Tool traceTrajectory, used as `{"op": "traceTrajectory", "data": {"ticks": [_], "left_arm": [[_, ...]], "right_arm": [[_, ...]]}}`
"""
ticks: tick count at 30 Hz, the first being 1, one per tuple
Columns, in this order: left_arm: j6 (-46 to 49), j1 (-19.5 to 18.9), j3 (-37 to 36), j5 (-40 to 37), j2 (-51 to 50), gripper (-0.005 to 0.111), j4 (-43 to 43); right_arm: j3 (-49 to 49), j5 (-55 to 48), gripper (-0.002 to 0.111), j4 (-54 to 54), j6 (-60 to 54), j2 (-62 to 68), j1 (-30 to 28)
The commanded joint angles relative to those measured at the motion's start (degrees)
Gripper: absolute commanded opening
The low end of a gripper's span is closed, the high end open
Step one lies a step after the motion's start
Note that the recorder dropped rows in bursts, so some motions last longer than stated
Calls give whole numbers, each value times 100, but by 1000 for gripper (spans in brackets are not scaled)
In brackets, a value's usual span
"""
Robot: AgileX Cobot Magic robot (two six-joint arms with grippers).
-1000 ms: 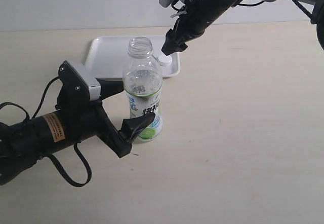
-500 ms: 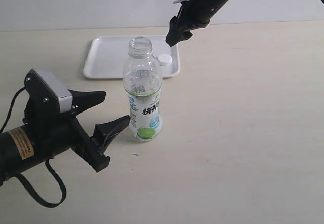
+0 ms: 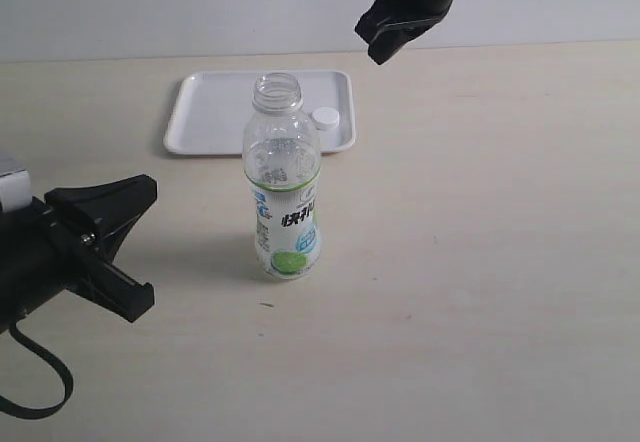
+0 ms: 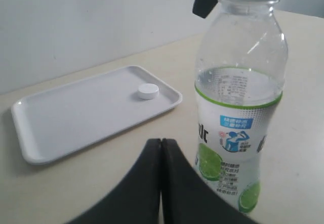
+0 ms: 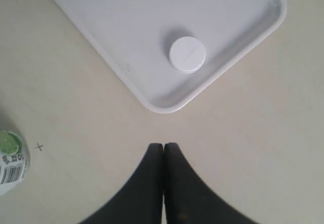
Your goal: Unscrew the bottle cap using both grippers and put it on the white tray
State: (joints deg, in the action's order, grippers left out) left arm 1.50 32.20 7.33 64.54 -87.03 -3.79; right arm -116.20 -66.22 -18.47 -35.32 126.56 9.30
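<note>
Grippers (image 4: 161, 142) (image 5: 163, 146) sit closed, bottle cap (image 3: 325, 117) on white tray (image 3: 210, 122).

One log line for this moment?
bottle cap: on white tray | bottle: upright, uncapped | left gripper: shut | right gripper: shut

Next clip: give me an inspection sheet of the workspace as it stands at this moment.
Surface: beige table, small dark mark near the bottle.
Job's things: bottle upright, uncapped, standing off the white tray; bottle cap lying in the tray near one corner.
Clutter: nothing seen.
Grippers: left gripper shut, empty, apart from the bottle; right gripper shut, empty, raised.
Cables: black cable looped by the left arm.
Surroundings: pale wall.
</note>
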Motion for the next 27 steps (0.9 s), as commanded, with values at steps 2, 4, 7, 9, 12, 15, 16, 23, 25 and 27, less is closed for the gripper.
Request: {"op": "traceTrajectory", "data": {"ticks": [2, 4, 7, 9, 12, 15, 16, 23, 25, 27], "left_arm": [[-20, -21, -87, 56, 160, 0, 97], [-20, -21, -87, 56, 160, 0, 97], [-20, -21, -87, 56, 160, 0, 97], [-20, -21, -87, 56, 160, 0, 97], [-20, -21, -87, 56, 160, 0, 97], [-20, -21, -87, 56, 160, 0, 97], [-20, -21, -87, 56, 160, 0, 97], [-20, -21, -87, 56, 160, 0, 97], [-20, -21, -87, 56, 160, 0, 97], [-20, -21, -87, 56, 160, 0, 97]], "right_arm": [[-16, -198, 0, 146, 670, -71, -6], [-16, -198, 0, 146, 869, -71, -6], [-16, -169, 0, 146, 1001, -71, -6], [-16, -98, 0, 146, 1001, -71, -6], [-16, -87, 0, 146, 1001, -71, 6], [-16, -87, 0, 146, 1001, -71, 6], [-16, -87, 0, 146, 1001, -71, 6], [-16, -87, 0, 146, 1001, -71, 6], [-16, -87, 0, 146, 1001, -71, 6], [-16, -87, 0, 146, 1001, -71, 6]]}}
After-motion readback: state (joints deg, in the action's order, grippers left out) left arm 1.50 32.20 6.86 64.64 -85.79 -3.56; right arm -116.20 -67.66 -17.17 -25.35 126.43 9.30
